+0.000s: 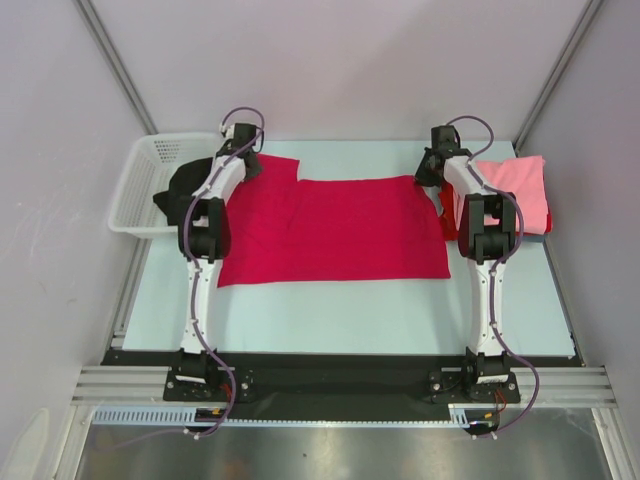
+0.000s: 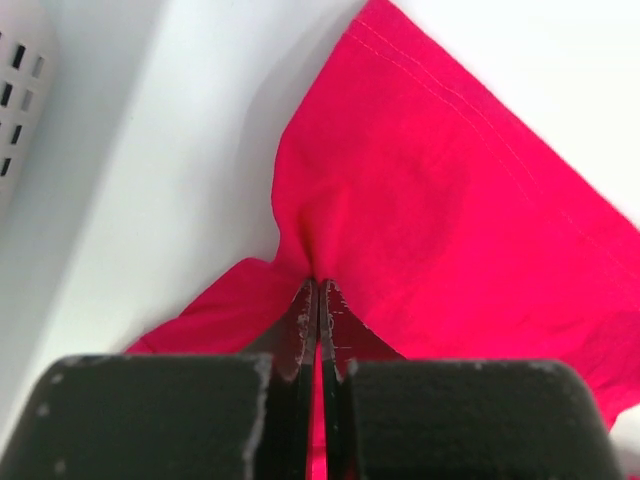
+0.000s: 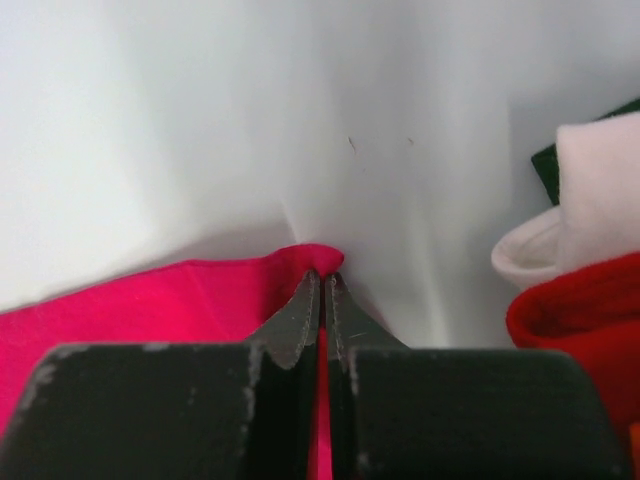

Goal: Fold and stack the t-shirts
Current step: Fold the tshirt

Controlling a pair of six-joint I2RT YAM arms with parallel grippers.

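A crimson-red t-shirt [image 1: 335,230] lies spread flat across the middle of the table. My left gripper [image 1: 250,165] is shut on its far left part, cloth pinched between the jaws in the left wrist view [image 2: 318,290]. My right gripper [image 1: 428,175] is shut on its far right corner, seen in the right wrist view [image 3: 323,275]. A folded light pink t-shirt [image 1: 515,185] sits on a folded red one [image 1: 448,220] at the right; both show in the right wrist view, the pink [image 3: 590,200] above the red [image 3: 580,320]. A black t-shirt [image 1: 180,190] lies in the basket.
A white plastic basket [image 1: 150,175] stands at the table's far left edge; its wall shows in the left wrist view [image 2: 15,90]. Grey walls close in the back and sides. The table's near part [image 1: 340,320] is bare light blue surface.
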